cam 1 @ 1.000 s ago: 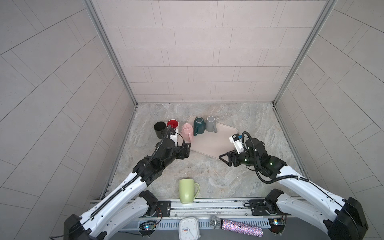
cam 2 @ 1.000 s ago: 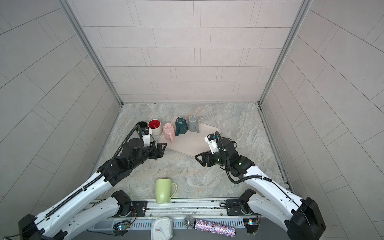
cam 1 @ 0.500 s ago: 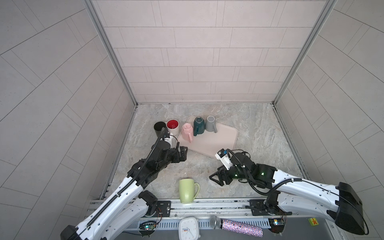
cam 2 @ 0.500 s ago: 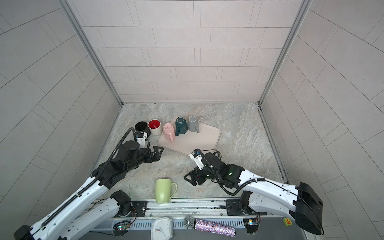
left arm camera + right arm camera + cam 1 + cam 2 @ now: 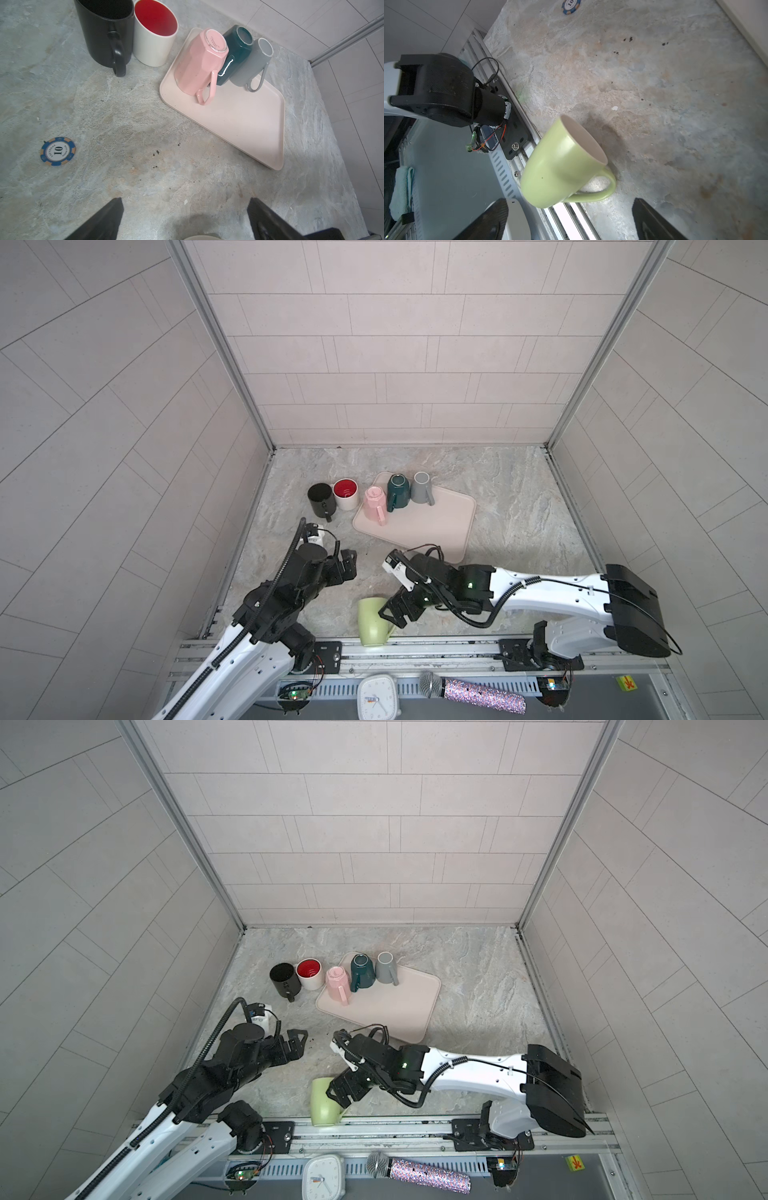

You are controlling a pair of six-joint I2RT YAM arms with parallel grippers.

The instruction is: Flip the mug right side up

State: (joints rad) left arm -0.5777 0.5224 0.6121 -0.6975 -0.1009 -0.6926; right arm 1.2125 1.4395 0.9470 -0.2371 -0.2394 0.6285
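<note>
Now our right claw (image 5: 394, 615), wide open and empty, sits just beside the green mug (image 5: 371, 628) lying on its side, handle toward it.

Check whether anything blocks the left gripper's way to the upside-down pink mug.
Nothing visible does. Only bare table and the tray edge lie between the open left gripper and the pink mug; the poker chip sits aside.

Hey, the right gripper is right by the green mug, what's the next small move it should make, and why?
Probably ease the right gripper forward until its open jaws straddle the green mug. In the right wrist view the mug lies on its side just ahead of them, and nothing is gripped yet. The left gripper is open, empty and farther away.
</note>
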